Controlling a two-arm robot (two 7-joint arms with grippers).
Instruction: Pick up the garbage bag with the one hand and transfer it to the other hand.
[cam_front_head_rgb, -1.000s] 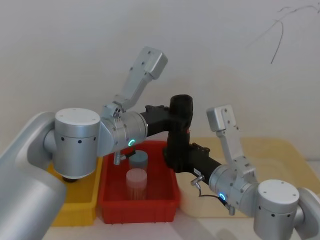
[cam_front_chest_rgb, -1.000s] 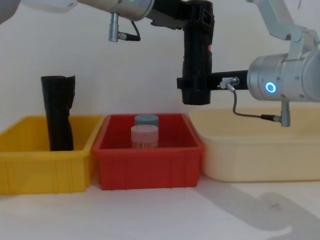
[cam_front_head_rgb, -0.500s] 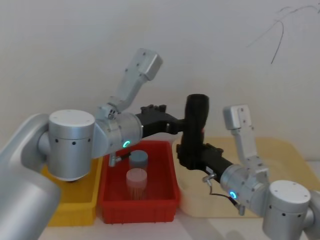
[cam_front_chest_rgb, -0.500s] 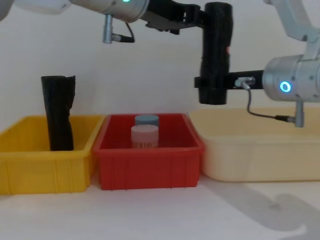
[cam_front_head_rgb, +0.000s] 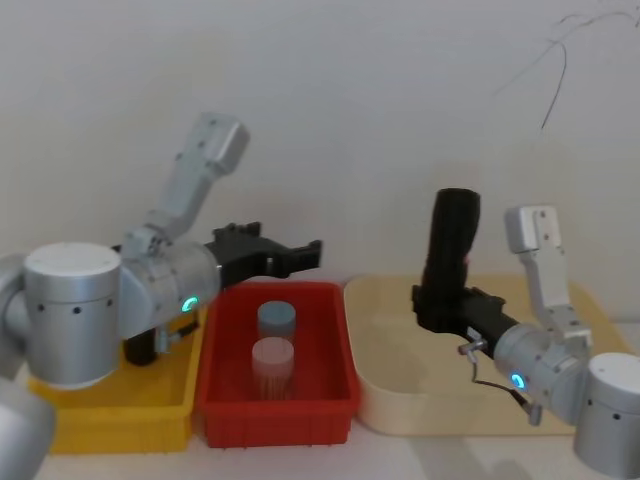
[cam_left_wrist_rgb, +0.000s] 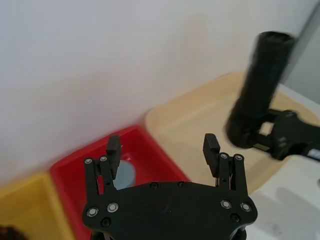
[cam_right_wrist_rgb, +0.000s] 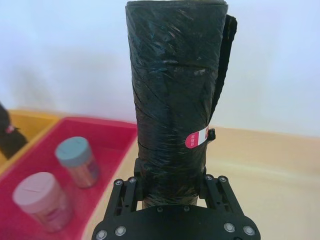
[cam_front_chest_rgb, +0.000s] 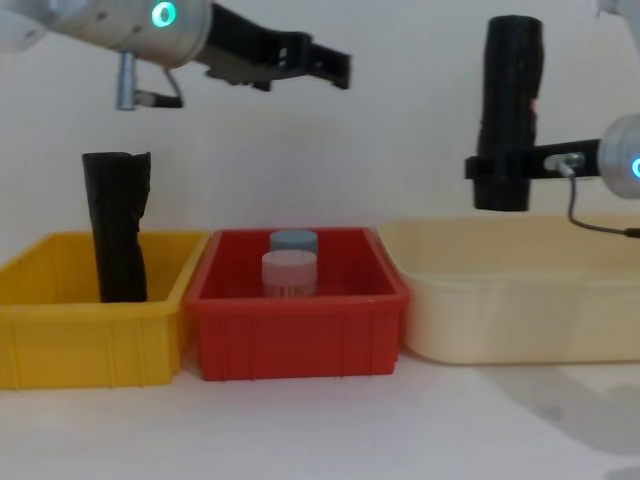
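- The right pincer, on the blue-lit arm, is clamped on the lower end of the garbage bag. The bag stands upright in the air above the beige tray.
- The left pincer, on the green-lit arm, is spread wide and holds nothing. It hangs high over the red bin, well apart from the bag.
- 2 jars stand in the red bin, a blue-lidded jar behind a pink-lidded jar.
- A second black roll stands in the yellow bin.
- The 3 containers sit side by side on the worktop.
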